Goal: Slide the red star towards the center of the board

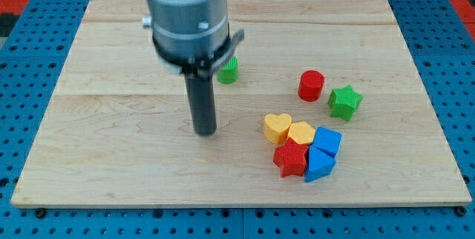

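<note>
The red star (290, 159) lies on the wooden board (111, 142) at the view's lower right. It touches a yellow heart (277, 128), a yellow hexagon-like block (301, 132) and two blue blocks (322, 154) in one cluster. My tip (205, 131) rests on the board near its middle, about a hundred pixels to the left of the red star and slightly above it, apart from every block.
A red cylinder (312, 85) and a green star (344, 102) lie above the cluster at the right. A green block (228, 70) sits just right of the rod, partly hidden by the arm's grey body (187, 16).
</note>
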Tool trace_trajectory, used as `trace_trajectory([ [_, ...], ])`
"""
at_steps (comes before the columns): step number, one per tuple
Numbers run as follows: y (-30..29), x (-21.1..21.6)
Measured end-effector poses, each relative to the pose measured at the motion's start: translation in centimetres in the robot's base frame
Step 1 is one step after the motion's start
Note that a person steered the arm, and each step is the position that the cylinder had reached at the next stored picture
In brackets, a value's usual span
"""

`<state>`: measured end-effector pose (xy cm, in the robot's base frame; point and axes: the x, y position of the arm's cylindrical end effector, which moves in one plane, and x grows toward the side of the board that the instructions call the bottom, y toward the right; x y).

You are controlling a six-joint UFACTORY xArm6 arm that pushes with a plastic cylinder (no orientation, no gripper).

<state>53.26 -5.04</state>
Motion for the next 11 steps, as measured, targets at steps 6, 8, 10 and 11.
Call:
trace_trajectory([
  [6, 14.8, 6.1],
  [8, 10.6, 1.9],
  [10, 1.5, -0.8],
  [11, 1.5, 1.2],
])
